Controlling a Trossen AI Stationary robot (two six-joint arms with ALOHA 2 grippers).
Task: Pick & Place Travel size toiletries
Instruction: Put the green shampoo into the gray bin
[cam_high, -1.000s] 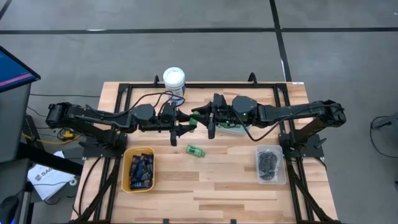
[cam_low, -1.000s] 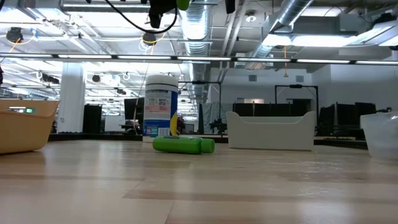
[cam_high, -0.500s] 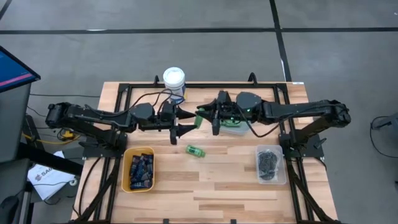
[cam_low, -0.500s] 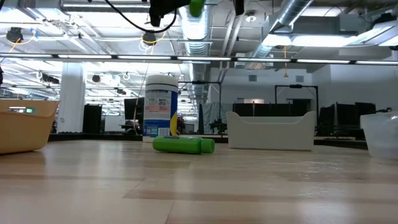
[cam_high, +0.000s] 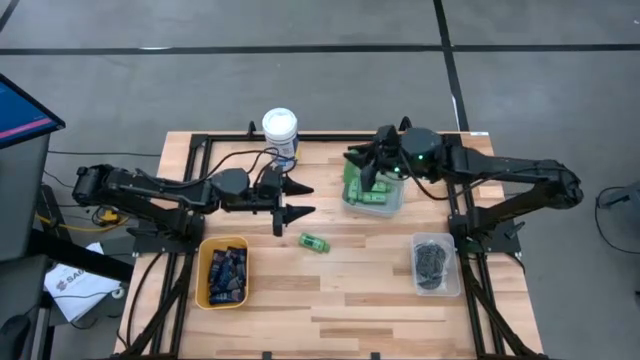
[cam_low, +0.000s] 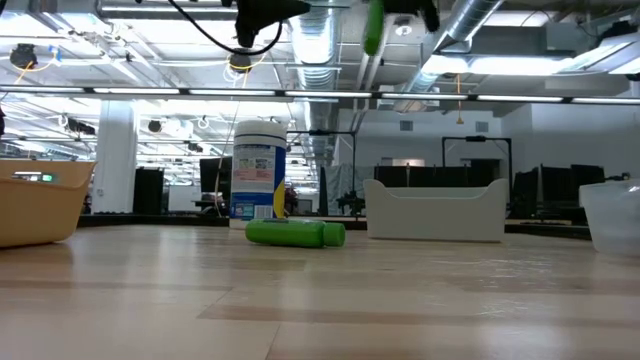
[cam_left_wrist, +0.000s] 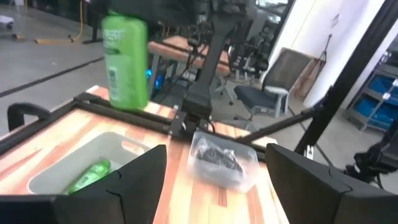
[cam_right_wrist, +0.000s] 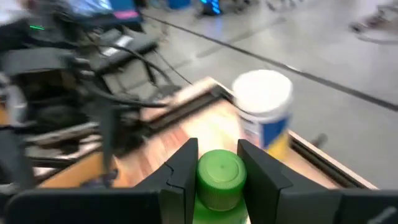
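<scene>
Green bottle on wooden table (workshop behind)

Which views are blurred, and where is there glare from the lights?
Right wrist view: everything past the green bottle is smeared. Left wrist view: slightly soft, the held bottle included. Low view: sharp, with bright ceiling lights glaring. High view: evenly lit, no glare on the table.

White canister, wooden table, grey floor

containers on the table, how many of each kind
yellow bin: 1
clear bins: 2
white canister: 1
total: 4
</scene>
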